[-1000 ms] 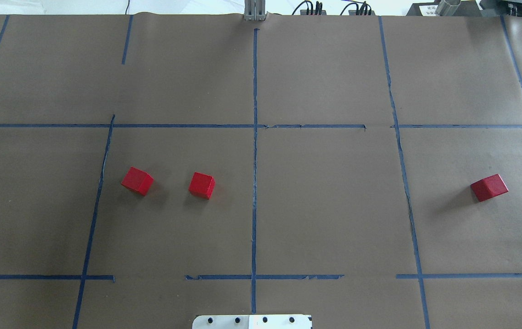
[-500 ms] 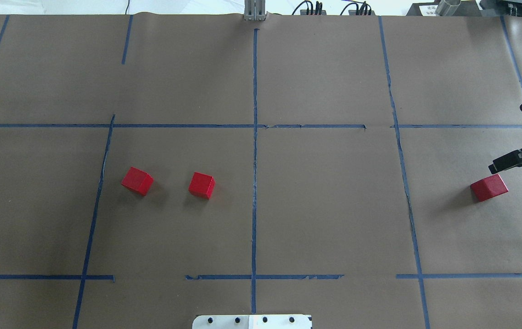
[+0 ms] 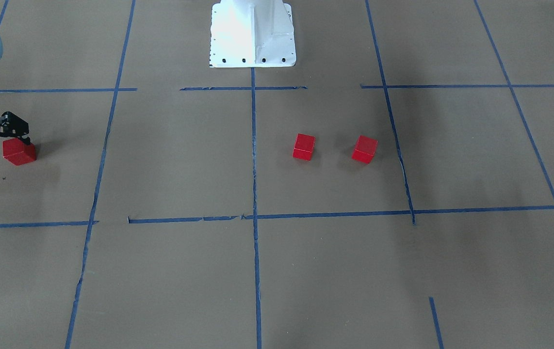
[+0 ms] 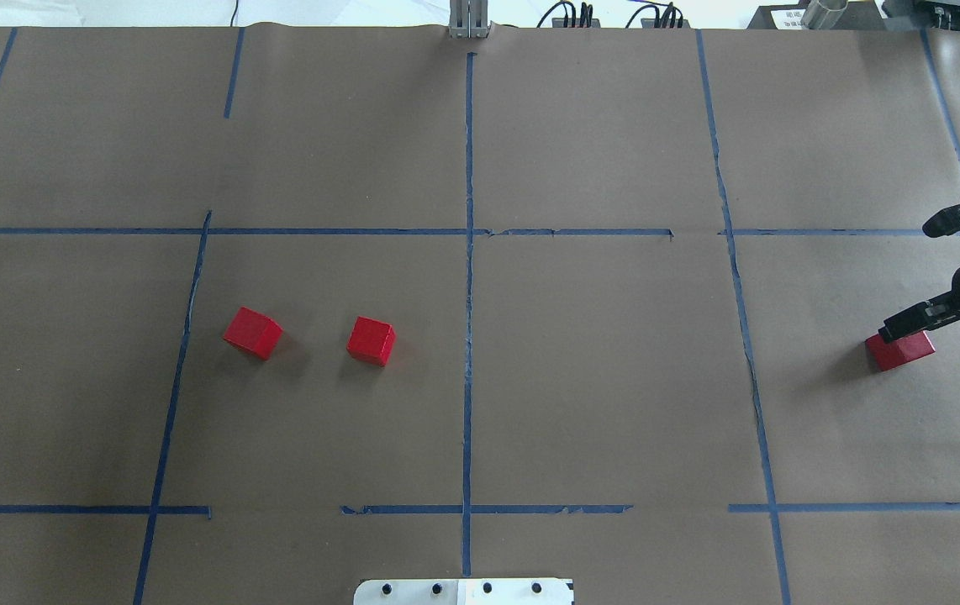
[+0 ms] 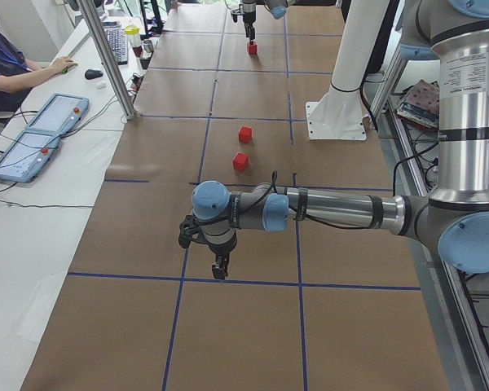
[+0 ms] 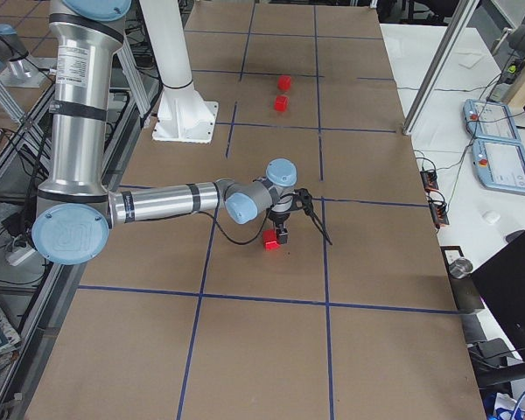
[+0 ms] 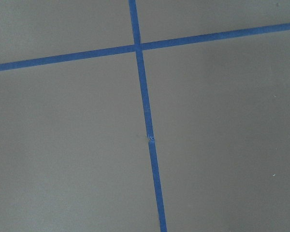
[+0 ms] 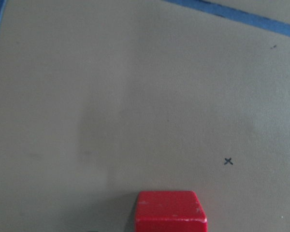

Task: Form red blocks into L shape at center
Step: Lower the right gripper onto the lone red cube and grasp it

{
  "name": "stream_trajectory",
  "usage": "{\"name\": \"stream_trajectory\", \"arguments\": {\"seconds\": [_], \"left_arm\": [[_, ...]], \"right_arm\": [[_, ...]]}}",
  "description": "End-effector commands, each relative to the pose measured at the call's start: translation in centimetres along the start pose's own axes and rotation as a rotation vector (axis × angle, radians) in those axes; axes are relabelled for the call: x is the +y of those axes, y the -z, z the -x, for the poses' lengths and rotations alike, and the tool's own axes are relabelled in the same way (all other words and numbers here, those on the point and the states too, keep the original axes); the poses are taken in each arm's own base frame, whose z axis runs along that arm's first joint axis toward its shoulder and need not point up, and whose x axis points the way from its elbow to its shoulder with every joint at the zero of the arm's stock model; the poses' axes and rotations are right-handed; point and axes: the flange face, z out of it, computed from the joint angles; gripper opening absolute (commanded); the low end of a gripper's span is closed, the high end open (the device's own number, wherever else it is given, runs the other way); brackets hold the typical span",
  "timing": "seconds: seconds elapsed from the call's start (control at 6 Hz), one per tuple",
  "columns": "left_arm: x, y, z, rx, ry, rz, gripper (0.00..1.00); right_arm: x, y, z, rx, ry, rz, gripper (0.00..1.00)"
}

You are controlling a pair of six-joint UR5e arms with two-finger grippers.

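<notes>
Left gripper (image 5: 220,269) shows only side-on, empty, whether open or closed impossible to tell; right gripper (image 4: 909,280) is spread, one finger (image 4: 909,321) covering an edge of the far-right block (image 4: 904,353); three red blocks (image 4: 371,340) in all, two lying apart left of the centre (image 4: 468,361)

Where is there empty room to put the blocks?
The middle square's right half, between the center tape line and the next tape line, is bare. Its left half holds two blocks. The far right is crowded: the right gripper hangs over the third block.
</notes>
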Motion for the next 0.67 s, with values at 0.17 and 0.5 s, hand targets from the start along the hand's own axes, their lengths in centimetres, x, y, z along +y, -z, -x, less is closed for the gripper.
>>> {"name": "stream_trajectory", "arguments": {"seconds": [0.17, 0.5], "left_arm": [[-0.02, -0.04, -0.06, 0.000, -0.001, 0.001, 1.00], [-0.02, -0.04, -0.07, 0.002, -0.001, 0.001, 1.00]], "right_arm": [[0.38, -4.06, -0.20, 0.044, 0.016, 0.059, 0.99], [-0.01, -3.97, 0.04, 0.046, 0.016, 0.054, 0.29]]}}
